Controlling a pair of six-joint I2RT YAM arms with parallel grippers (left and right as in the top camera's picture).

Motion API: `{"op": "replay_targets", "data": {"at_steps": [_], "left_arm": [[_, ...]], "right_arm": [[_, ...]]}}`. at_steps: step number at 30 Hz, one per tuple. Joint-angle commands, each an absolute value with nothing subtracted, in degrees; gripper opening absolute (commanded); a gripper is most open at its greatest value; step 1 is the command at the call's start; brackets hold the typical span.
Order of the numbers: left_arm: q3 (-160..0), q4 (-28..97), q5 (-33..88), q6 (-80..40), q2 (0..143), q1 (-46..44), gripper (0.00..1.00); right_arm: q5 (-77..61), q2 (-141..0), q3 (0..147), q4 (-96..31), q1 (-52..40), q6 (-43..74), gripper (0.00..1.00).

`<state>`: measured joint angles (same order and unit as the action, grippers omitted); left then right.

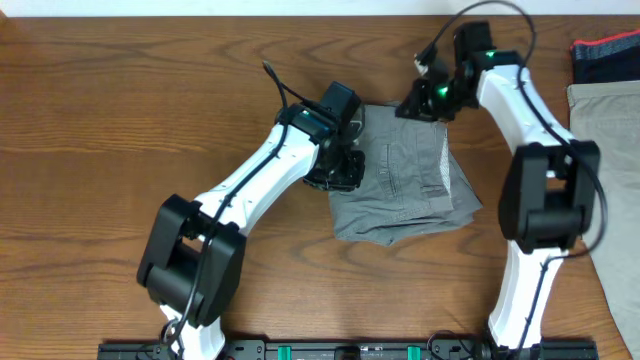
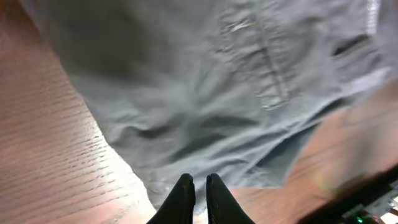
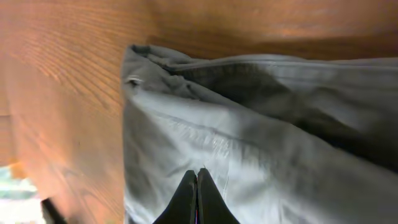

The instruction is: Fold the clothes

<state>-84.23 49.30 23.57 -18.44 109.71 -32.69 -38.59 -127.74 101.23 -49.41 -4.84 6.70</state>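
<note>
The grey-green shorts [image 1: 405, 185] lie folded and a little rumpled at the table's middle; a stitched pocket and seams face up. They also show in the left wrist view [image 2: 205, 93] and the right wrist view [image 3: 261, 155]. My left gripper [image 1: 342, 170] is at the shorts' left edge; its fingers [image 2: 199, 182] are closed to a thin gap with the cloth's edge between them. My right gripper [image 1: 420, 100] is at the shorts' far edge; its fingers [image 3: 198, 174] are pressed together over the cloth, with no cloth seen between them.
A beige garment [image 1: 612, 140] lies along the table's right edge. A dark folded garment with a red band [image 1: 606, 55] sits at the far right corner. Bare wood table [image 1: 120, 120] stretches to the left of the shorts.
</note>
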Motion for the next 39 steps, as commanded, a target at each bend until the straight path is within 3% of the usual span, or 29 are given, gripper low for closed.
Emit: {"op": "replay_targets", "data": {"at_steps": [1, 13, 21, 31, 34, 39], "left_arm": [[-84.1, 49.6, 24.1, -19.4, 111.7, -32.6, 0.11], [-78.3, 44.5, 26.6, -19.6, 117.1, -32.6, 0.11], [-76.6, 43.6, 26.3, -17.1, 117.1, -32.4, 0.12], [-76.8, 45.9, 26.3, -15.2, 108.1, -32.4, 0.13], [-76.8, 44.1, 25.6, -15.1, 105.7, -32.4, 0.24], [-76.8, 36.0, 22.9, -15.1, 105.5, -32.4, 0.24]], "right_arm": [[-47.5, -132.9, 100.2, -47.3, -5.1, 5.5, 0.01], [-46.6, -139.3, 100.3, -37.3, -0.7, 7.6, 0.01], [-43.7, -138.9, 103.8, -39.4, 0.9, 7.6, 0.01], [-33.6, -127.7, 113.7, -57.5, 1.1, 6.6, 0.01], [-34.3, -123.6, 113.7, -67.1, 0.9, 1.7, 0.01], [-37.8, -122.5, 112.8, -82.9, 0.5, -9.1, 0.01]]}}
